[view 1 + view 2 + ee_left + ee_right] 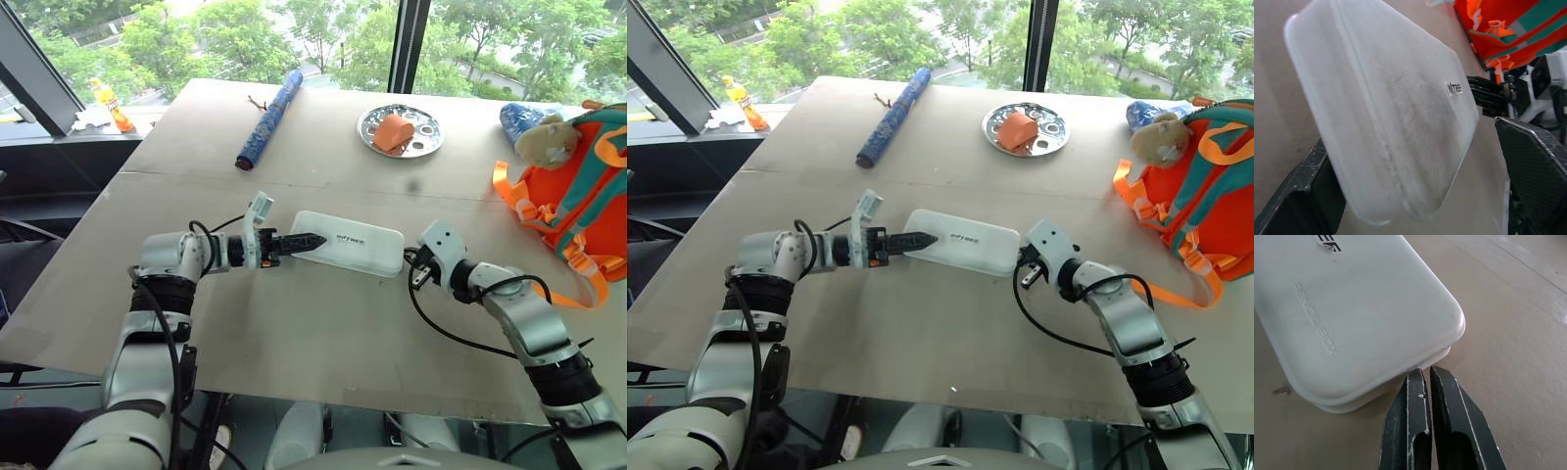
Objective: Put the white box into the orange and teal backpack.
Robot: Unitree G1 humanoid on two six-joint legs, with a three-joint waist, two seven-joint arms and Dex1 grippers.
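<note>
Tan tabletop beneath big windows: white box, flat milky plastic with rounded corners and small dark lettering on its lid, lies between the claws, its left end between the spread fingers of the left gripper, and its right end touching the tips of the right gripper, whose fingers are pressed together holding nothing. Beyond the right gripper, well apart, a round metal plate holds an orange item; farther to its right sits the orange and teal backpack, tan plush toy attached.
</note>
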